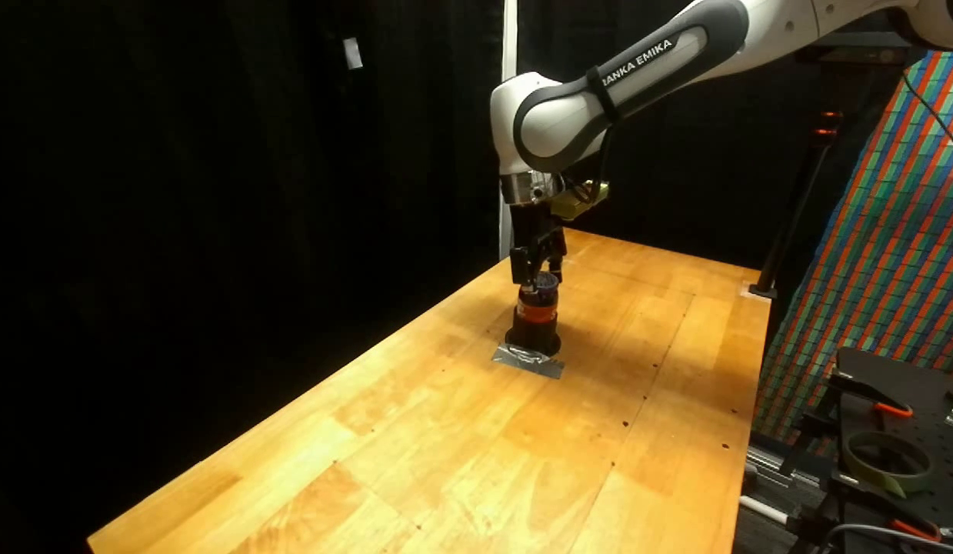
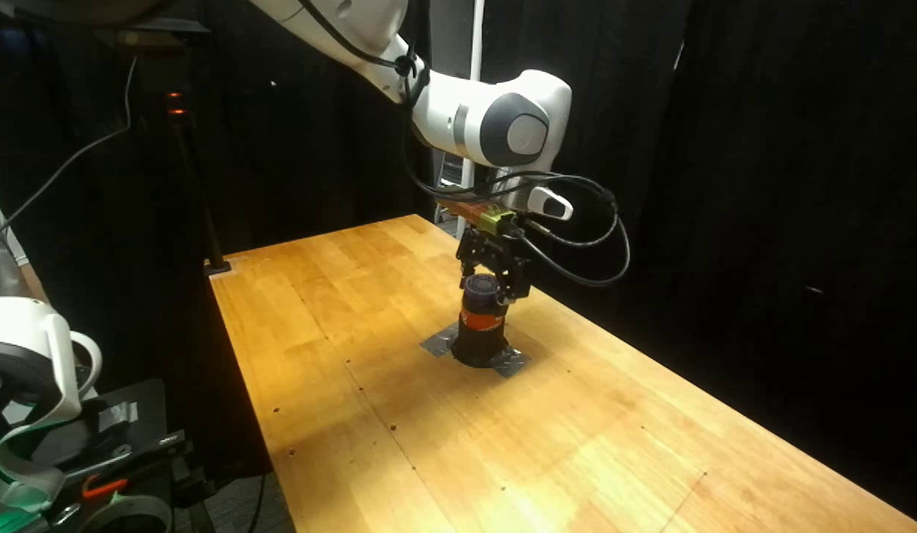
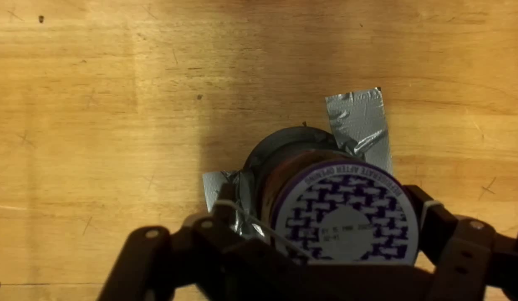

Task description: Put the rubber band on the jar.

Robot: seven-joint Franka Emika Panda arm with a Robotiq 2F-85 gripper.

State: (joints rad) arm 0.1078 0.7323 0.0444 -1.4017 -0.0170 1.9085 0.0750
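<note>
1. The wooden tabletop [image 1: 445, 462] spreads across the lower middle of the frame in both exterior views and fills the background of the wrist view.
2. The white and grey arm [image 1: 630, 85] reaches in from the upper right in an exterior view, its last section hanging straight down.
3. The pincer [image 3: 327, 205] points downward, a little right of centre in both exterior views. In the wrist view it enters from the bottom edge, its fingers [image 3: 438, 225] spread wide, at either side of the lid [image 3: 350, 225] of the jar [image 2: 482, 320]. It carries the rubber band [image 3: 286, 241], looped round the fingers. The right-hand finger in that view sits just beside the lid; contact is unclear.
4. The jar stands upright, long axis vertical, lid up, near the middle of both exterior views. The wrist view has it lower right of centre, running from its foot at upper left to the lid at lower right, the rim lettering inverted.
5. The dark foot [image 2: 479, 352] flares out below the orange-red label.
6. Strips of silver tape [image 3: 359, 125] run from the foot onto the tabletop.
7. The thin, pale rubber band slants from the left-hand fingertip across the lid's edge, towards the lower right.
</note>
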